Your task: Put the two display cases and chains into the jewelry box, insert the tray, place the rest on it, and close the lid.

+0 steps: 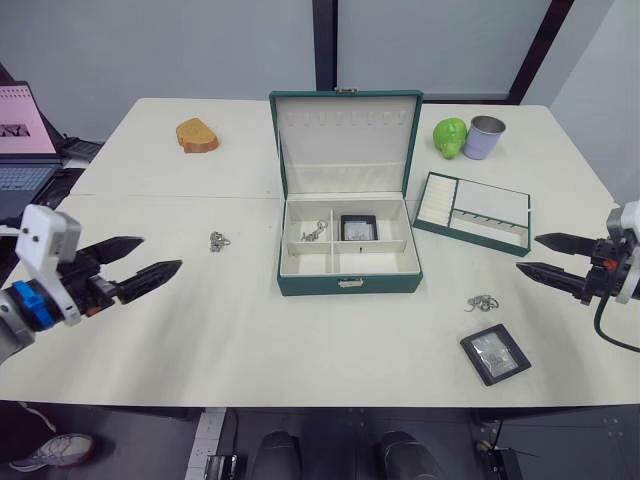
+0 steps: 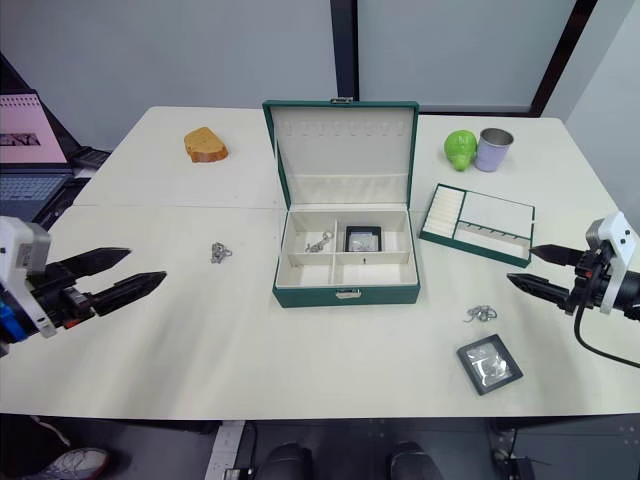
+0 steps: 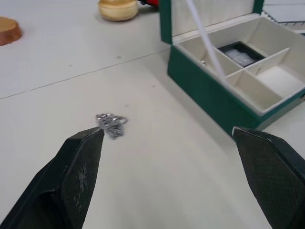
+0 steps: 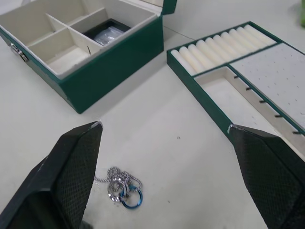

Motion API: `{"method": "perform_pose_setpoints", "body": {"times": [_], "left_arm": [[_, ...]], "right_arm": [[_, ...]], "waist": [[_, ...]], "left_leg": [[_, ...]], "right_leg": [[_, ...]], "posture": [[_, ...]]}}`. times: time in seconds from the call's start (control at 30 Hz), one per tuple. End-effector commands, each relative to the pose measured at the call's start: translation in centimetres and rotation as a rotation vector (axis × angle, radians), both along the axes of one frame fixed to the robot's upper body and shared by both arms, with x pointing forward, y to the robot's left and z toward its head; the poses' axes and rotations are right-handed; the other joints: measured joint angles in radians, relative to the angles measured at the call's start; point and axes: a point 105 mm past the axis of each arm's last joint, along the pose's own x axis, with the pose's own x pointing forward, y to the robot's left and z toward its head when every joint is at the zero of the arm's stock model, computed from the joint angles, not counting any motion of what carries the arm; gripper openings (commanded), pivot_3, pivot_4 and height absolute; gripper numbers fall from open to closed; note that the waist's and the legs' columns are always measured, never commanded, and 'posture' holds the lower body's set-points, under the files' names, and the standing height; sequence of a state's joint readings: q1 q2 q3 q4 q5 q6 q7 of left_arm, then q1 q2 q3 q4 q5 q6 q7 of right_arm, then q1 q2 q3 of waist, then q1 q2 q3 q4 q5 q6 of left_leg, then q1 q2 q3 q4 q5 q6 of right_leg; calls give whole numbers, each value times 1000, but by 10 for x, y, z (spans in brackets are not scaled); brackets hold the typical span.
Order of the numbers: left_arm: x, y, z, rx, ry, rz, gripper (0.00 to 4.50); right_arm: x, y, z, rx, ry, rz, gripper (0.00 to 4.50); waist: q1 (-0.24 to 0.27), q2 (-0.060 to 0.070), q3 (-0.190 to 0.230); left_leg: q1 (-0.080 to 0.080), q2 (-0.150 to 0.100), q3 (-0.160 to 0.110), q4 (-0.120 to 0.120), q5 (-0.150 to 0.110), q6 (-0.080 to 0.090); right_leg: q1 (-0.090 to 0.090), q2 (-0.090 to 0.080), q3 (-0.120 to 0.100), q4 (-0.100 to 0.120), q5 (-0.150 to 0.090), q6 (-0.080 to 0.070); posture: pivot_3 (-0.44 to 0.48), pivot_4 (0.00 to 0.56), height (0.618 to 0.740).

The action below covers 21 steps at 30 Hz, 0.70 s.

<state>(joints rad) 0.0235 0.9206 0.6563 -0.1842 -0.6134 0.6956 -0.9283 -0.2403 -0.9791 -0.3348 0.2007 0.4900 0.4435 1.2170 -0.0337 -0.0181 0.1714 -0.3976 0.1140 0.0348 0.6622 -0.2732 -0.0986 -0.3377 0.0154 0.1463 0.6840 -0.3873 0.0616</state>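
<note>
Standing open mid-table, the jewelry box point(image 1: 347, 250) held one display case point(image 1: 357, 228) and a chain point(image 1: 314, 233). Another chain point(image 1: 219, 241) lay left, ahead of the spread left gripper point(image 1: 148, 262). The right gripper point(image 1: 541, 255), also spread, hovered near the tray point(image 1: 473, 212), third chain point(image 1: 481, 302) and second case point(image 1: 495, 353).

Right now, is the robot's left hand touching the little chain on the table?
Apart. In the left eye view, bare table lies between the left gripper and the chain; its jaws are open and hold nothing.
</note>
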Motion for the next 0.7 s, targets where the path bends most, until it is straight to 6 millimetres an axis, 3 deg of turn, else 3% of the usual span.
{"method": "perform_pose_setpoints", "body": {"times": [0.03, 0.33, 0.7], "left_arm": [[-1, 17, -1, 75, -15, 33, 4479], [6, 27, -16, 79, -23, 65, 4479], [9, 24, -22, 74, -12, 59, 4479]], "right_arm": [[-3, -8, 7, -28, -44, -30, 4500], [-8, -11, -8, -33, -23, -62, 4500], [-7, -8, -8, -33, -23, -60, 4500]], "waist": [[0, 0, 0], [1, 0, 0], [1, 1, 0]], "left_leg": [[0, 0, 0, 0, 0, 0], [0, 0, 1, 0, 0, 0], [0, 0, 1, 0, 0, 0]], "right_leg": [[0, 0, 0, 0, 0, 0], [0, 0, 0, 0, 0, 0], [0, 0, 0, 1, 0, 0]], "posture": [[0, 150, 740], [0, 150, 740], [0, 150, 740]]}}
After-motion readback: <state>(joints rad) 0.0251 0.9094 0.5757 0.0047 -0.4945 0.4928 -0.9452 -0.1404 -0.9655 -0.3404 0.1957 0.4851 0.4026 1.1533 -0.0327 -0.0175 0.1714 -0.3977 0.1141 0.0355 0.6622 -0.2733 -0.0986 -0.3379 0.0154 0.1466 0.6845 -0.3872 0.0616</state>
